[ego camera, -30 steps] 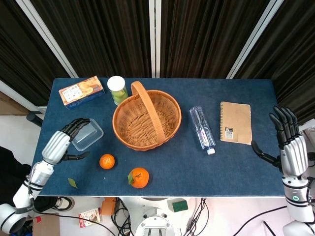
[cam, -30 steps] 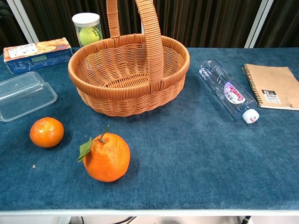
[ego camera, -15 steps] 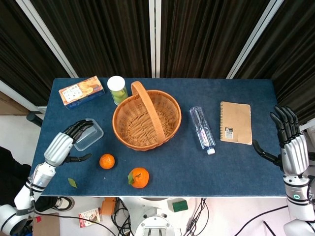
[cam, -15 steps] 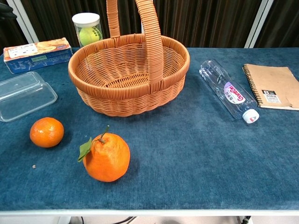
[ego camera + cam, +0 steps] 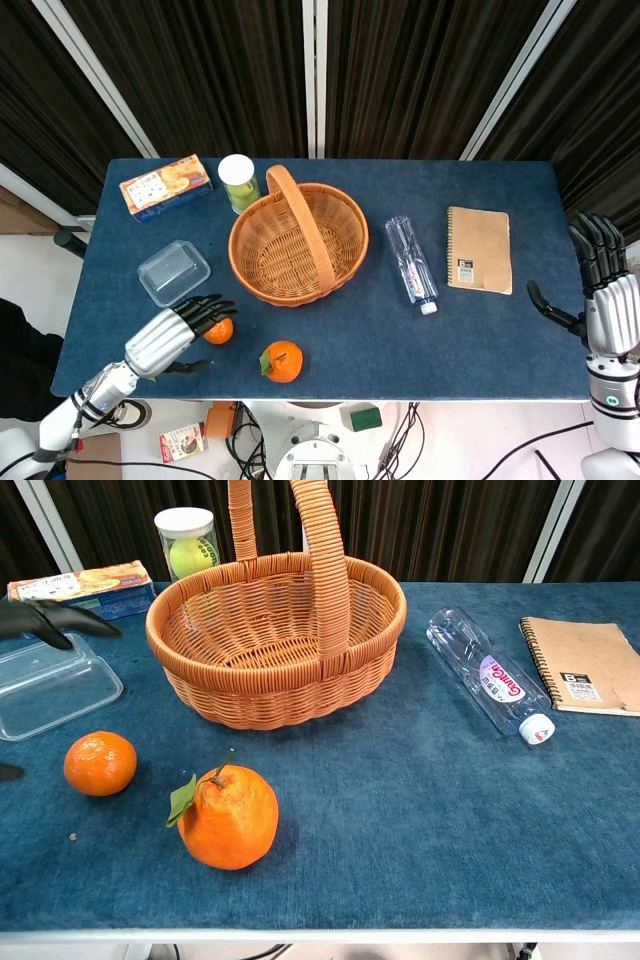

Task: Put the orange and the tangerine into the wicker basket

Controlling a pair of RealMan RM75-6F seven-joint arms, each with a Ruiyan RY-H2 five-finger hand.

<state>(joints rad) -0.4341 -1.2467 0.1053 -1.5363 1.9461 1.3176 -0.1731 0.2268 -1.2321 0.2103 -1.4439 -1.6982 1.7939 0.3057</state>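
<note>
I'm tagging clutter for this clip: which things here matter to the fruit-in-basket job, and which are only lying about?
Job: orange, tangerine, wicker basket, left robot hand.
Lying about: cracker box, tennis-ball tube, clear plastic container, water bottle, notebook.

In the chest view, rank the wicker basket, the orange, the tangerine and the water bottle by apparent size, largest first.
1. wicker basket
2. water bottle
3. orange
4. tangerine

The orange sits nearest the camera, which inflates it somewhat.
</note>
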